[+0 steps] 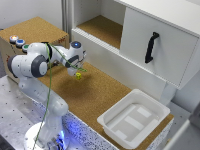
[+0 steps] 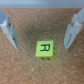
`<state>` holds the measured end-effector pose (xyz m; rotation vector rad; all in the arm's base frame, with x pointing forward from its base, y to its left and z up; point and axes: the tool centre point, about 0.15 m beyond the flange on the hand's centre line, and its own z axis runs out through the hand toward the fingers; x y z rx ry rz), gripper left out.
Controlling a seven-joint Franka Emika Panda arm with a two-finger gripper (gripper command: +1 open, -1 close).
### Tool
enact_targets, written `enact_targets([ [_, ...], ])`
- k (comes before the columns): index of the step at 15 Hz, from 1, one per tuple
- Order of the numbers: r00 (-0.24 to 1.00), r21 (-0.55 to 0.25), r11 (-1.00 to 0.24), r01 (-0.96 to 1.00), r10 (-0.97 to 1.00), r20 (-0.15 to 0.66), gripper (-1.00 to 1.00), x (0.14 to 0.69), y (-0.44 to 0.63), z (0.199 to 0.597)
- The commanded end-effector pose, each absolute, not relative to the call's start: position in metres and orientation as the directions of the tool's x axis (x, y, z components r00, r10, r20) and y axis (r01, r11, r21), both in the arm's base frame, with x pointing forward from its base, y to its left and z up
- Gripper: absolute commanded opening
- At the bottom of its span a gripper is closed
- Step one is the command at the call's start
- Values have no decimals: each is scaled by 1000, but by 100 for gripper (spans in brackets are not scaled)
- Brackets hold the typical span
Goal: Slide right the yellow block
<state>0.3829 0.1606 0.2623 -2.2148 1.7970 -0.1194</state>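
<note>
Yellow block (image 2: 44,48) lies on the cork table (image 2: 22,70) between the wide-spread jaws, touching neither finger and sitting slightly forward of the fingertips. Gripper (image 2: 41,41) holds nothing. Judged stage: approach only; contact and the rightward slide remain, white bin (image 1: 133,119) well apart.

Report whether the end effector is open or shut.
Open: in the wrist view the end effector's fingers stand wide apart, the yellow block untouched.

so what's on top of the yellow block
A black letter R is printed on the top face of the yellow block. Nothing rests on it; the hand is above it, fingers open either side. The cork surface directly beneath it is covered.
</note>
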Motion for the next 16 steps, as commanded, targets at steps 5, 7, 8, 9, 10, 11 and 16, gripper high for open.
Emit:
enact_targets([
  [5,481,35,-485,-874,-873,-76,100,345,170,327],
  [7,648,29,-654,-756,-754,-104,100,342,172,327],
  [8,757,72,-761,-644,-648,-81,100,341,178,330],
  [9,823,80,-826,-557,-562,-74,100,339,184,332],
  [10,877,70,-878,-473,-477,-51,100,335,190,337],
  [11,923,61,-924,-379,-381,-45,100,333,198,340],
  [16,987,22,-994,106,103,-121,100,334,227,322],
])
